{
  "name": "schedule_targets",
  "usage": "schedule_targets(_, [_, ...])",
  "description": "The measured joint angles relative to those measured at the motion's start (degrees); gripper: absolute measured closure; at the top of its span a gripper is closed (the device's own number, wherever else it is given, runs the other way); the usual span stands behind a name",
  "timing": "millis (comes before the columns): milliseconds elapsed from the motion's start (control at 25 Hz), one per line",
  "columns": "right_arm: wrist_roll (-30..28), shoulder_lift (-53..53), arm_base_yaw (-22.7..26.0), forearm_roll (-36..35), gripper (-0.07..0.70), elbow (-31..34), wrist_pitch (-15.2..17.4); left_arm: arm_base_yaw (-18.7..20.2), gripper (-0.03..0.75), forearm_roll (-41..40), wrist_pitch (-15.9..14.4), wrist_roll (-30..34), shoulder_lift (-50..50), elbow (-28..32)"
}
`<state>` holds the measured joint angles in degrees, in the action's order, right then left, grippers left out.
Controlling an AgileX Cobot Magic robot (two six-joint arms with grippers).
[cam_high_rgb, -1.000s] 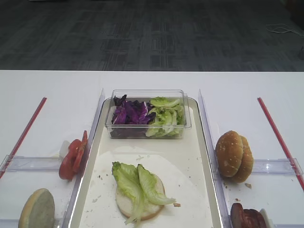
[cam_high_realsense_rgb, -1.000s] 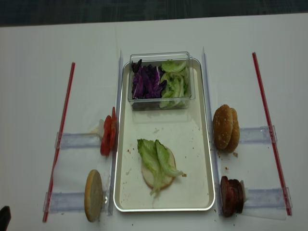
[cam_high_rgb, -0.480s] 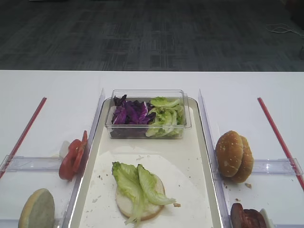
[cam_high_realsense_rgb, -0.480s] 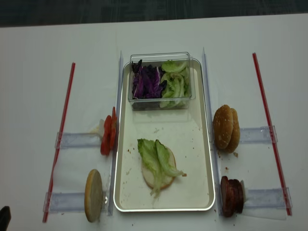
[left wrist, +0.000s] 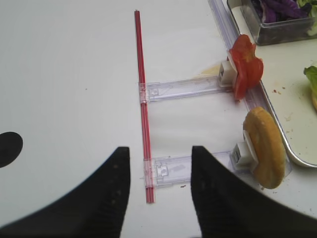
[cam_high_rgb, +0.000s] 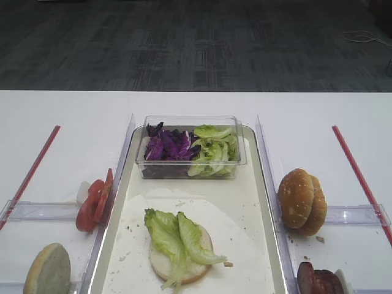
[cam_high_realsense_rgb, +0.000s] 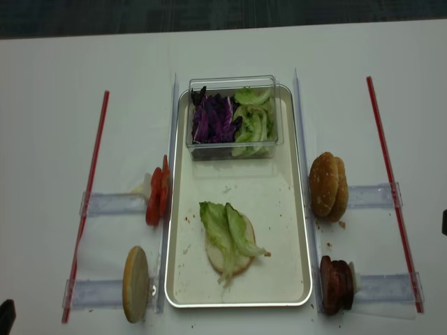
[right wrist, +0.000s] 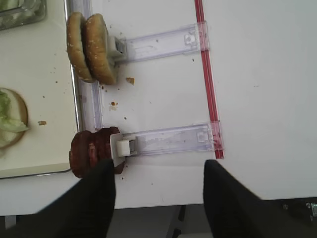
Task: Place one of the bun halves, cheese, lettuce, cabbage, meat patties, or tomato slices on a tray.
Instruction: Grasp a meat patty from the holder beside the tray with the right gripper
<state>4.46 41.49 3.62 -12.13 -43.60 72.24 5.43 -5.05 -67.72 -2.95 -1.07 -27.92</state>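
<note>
A bun half topped with lettuce is lying on the tray. The right gripper is hovering with jaws spread wide, holding nothing, near the meat patties. The left gripper is hanging released over the desk. The tomato slices are standing in a holder, possibly clipped.

Meat patties cut by bottom edge; left bun half too.
</note>
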Motion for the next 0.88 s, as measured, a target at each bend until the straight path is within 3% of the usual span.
schedule_targets(320, [0.13, 11.11, 0.00, -0.11, 0.223, -0.97, -0.60, 0.00, 0.411, 0.00, 0.00, 0.00, 0.00, 0.00])
schedule_targets(880, [-0.91, 11.94, 0.00, -7.12, 0.223, -0.97, -1.01, 0.00, 0.411, 0.00, 0.00, 0.00, 0.00, 0.00])
